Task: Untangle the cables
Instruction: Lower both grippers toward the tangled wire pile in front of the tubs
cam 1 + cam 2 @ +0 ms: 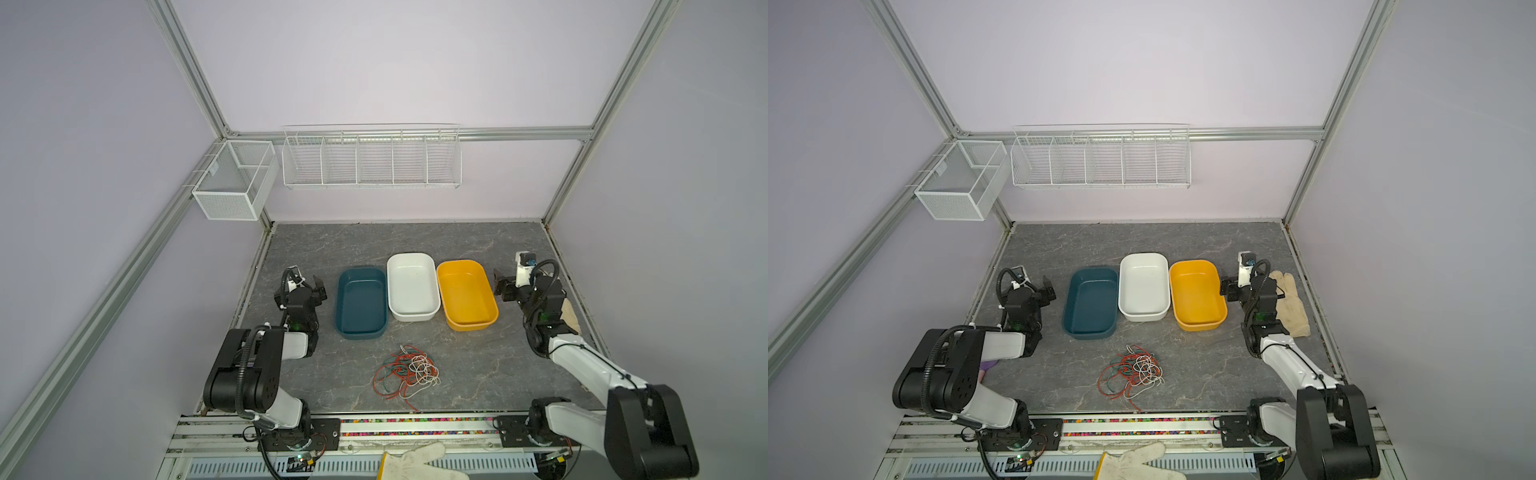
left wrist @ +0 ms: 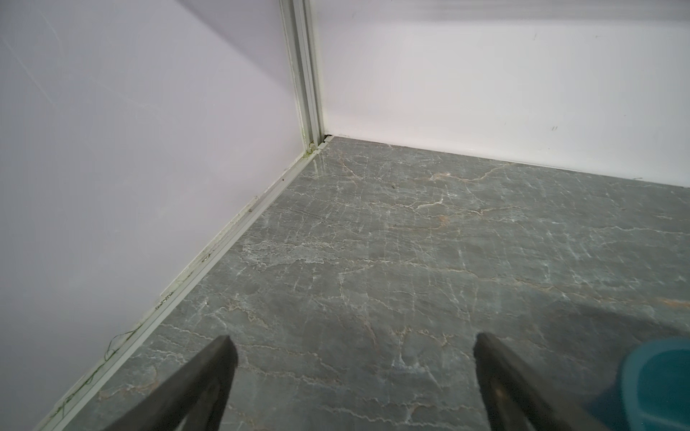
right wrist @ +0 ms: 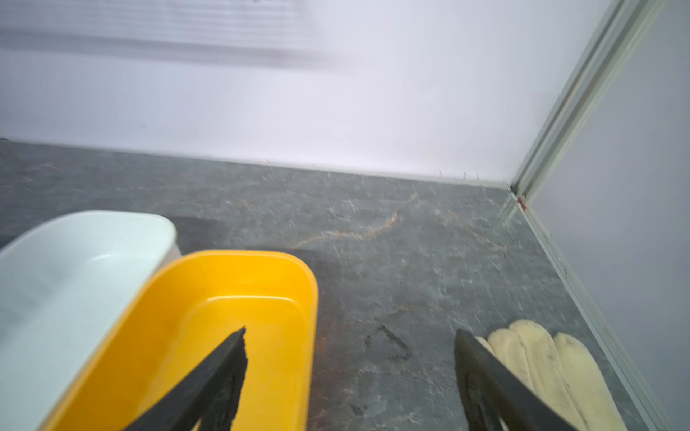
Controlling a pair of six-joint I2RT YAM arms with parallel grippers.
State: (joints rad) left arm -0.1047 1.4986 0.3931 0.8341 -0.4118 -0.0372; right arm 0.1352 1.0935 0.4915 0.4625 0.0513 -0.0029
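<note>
The cables (image 1: 405, 372) lie tangled on the worktop (image 1: 478, 374) just short of the trays (image 1: 415, 319), well apart from my left fingers (image 2: 209, 373) and right fingers (image 3: 220, 373), both wide and empty; judged light, limp and snag-prone, they should be taken at a loose outer loop, not the knot.

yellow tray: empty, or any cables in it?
Empty. The yellow tray shows only its bare floor in both top views; the cables lie in one tangled pile on the table, outside it.
</note>
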